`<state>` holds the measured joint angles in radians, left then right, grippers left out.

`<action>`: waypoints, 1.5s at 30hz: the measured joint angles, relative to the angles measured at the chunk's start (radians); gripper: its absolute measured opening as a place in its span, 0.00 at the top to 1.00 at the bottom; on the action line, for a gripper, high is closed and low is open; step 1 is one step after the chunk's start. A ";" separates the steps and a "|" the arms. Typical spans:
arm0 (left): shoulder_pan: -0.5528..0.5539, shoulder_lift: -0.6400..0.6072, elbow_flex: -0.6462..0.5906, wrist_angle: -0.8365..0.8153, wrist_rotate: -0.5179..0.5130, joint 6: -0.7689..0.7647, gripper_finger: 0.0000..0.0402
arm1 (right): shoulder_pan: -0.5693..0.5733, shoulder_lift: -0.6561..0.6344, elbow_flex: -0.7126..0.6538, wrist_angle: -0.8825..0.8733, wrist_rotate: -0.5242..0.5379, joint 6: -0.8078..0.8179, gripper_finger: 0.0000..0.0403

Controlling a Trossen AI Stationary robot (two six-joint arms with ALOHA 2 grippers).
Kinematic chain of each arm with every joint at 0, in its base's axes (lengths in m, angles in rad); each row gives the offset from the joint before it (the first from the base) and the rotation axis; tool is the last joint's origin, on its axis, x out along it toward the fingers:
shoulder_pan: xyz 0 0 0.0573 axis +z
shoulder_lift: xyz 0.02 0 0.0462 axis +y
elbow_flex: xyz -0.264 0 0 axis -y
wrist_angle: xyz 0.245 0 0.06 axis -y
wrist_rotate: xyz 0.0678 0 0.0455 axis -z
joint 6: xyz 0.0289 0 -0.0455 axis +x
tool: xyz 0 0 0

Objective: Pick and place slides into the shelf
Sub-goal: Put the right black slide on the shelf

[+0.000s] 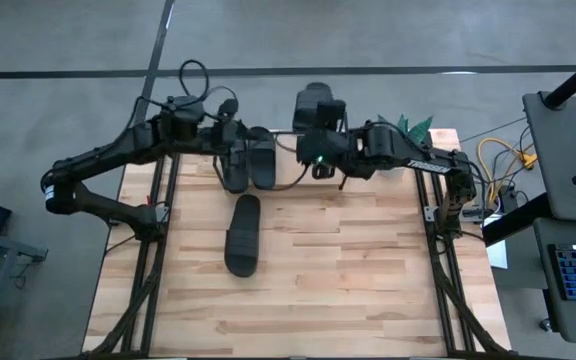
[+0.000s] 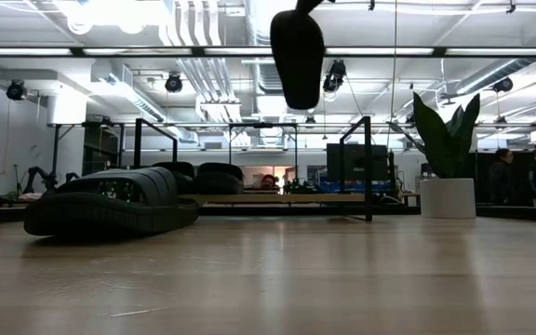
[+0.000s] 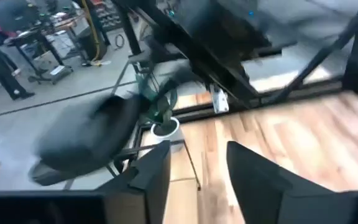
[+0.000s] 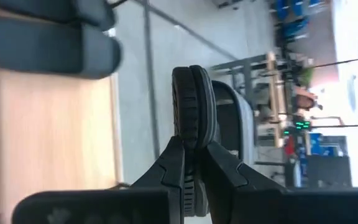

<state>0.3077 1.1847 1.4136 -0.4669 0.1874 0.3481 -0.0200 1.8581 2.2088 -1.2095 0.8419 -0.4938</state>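
Observation:
One black slide [image 1: 243, 235] lies flat on its sole on the tabletop; it also shows at the left of the low view [image 2: 110, 209]. Two slides [image 1: 250, 160] sit side by side on the shelf [image 2: 287, 197] at the table's far edge. My right gripper [image 1: 320, 128] is shut on another slide [image 2: 298, 56], held high beside the shelf's right part. My left gripper [image 3: 194, 171] is open and empty, over the two shelved slides [image 2: 194, 177]. My right gripper pinches the slide's sole [image 4: 191, 134] between its two fingers, at one end of the slide, which shows edge-on in the right wrist view. The slide is lifted clear of table and shelf, and in the low view it hangs below the gripper with its long axis upright.
Black frame rails [image 1: 158, 230] run along the table's left and right sides [image 1: 438, 240]. A potted plant [image 2: 447, 149] stands just inside the far right corner. Bare wood [image 1: 348, 270] covers the middle and near part of the table.

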 joint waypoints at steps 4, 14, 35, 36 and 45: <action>0.000 -0.055 -0.005 -0.016 0.003 -0.073 0.58 | 0.001 -0.005 -0.074 -0.010 -0.028 0.064 0.94; 0.000 -0.228 -0.014 -0.061 -0.001 -0.168 0.55 | 0.011 -0.093 -0.398 0.138 -0.011 0.164 0.94; 0.000 -0.304 -0.031 -0.120 -0.054 -0.264 0.55 | 0.060 -0.272 -1.107 0.864 0.075 -0.010 0.94; 0.000 -0.302 -0.033 -0.121 -0.054 -0.265 0.55 | 0.060 -0.274 -1.129 0.874 0.079 -0.001 0.94; 0.000 -0.258 -0.034 -0.120 -0.054 -0.265 0.55 | 0.069 -0.279 -1.231 0.940 0.048 0.051 0.94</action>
<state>0.3077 0.9264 1.3800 -0.5865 0.1329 0.0830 0.0494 1.5788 0.9773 -0.2695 0.8900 -0.4428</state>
